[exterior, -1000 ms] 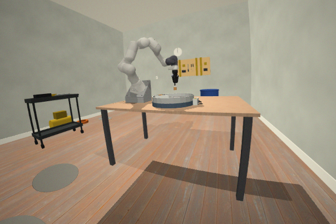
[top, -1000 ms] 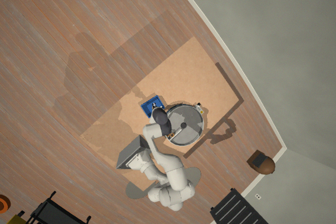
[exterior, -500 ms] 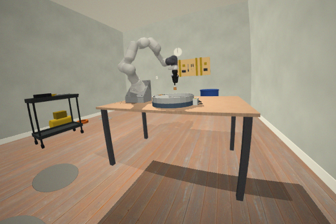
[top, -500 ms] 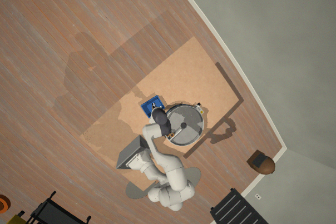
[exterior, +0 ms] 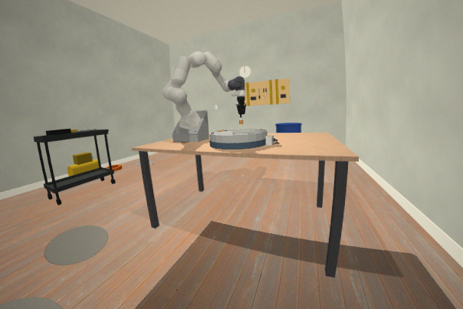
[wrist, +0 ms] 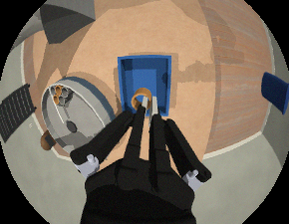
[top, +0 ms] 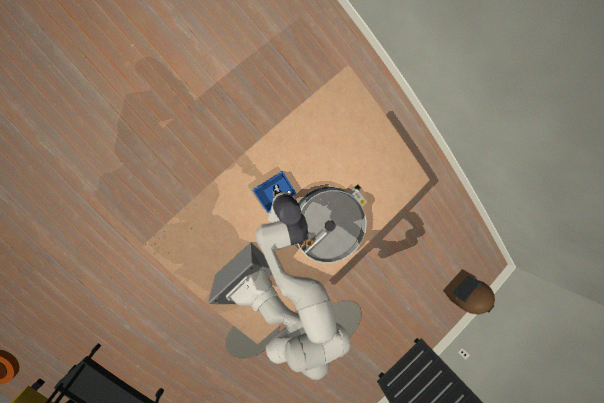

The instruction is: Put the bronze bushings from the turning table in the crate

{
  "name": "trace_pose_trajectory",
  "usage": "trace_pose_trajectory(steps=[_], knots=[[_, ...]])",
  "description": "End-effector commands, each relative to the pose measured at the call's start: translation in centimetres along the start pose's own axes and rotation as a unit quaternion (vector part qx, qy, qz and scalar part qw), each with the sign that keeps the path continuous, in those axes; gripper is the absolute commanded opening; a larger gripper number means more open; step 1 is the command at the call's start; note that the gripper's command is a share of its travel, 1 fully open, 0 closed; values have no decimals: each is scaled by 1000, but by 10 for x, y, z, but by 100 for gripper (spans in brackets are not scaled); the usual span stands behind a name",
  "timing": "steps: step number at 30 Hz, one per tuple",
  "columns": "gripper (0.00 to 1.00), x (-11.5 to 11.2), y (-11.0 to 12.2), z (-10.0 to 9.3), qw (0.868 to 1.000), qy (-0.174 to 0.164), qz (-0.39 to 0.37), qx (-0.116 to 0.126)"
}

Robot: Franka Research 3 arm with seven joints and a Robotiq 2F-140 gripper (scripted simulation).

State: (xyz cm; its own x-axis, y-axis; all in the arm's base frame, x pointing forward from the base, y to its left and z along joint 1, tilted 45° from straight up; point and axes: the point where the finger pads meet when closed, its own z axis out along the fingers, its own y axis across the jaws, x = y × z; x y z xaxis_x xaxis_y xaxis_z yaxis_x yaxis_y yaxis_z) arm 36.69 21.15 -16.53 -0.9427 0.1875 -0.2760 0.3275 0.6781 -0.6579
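Note:
My gripper (wrist: pixel 148 102) is shut on a bronze bushing (wrist: pixel 141 99) and holds it high above the blue crate (wrist: pixel 144 83), which sits on the table beside the turning table (wrist: pixel 71 116). In the exterior view the gripper (exterior: pixel 241 115) hangs above the round grey turning table (exterior: pixel 238 138) with the bronze bushing (exterior: pixel 241 122) at its fingertips. From above, the arm's wrist covers part of the crate (top: pixel 271 190) next to the turning table (top: pixel 331 223). On the turning table I see several bronze and steel bushings (wrist: pixel 72 124).
The robot base (top: pixel 235 274) stands on the table's left end. A small control box (top: pixel 358 195) sits beside the turning table. A black cart (exterior: pixel 73 160), a blue bin (exterior: pixel 288 127) and a wall tool board (exterior: pixel 267 92) stand away from the table.

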Motion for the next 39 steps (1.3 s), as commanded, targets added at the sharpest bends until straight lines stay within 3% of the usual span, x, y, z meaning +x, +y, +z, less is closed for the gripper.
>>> trace_pose_trajectory(steps=[1,20,32,39], knots=[[0,1,1,-1,1000,0,2,0],[0,1,1,1,1000,0,2,0],[0,1,0,58,1000,0,2,0],[0,1,0,65,1000,0,2,0]])
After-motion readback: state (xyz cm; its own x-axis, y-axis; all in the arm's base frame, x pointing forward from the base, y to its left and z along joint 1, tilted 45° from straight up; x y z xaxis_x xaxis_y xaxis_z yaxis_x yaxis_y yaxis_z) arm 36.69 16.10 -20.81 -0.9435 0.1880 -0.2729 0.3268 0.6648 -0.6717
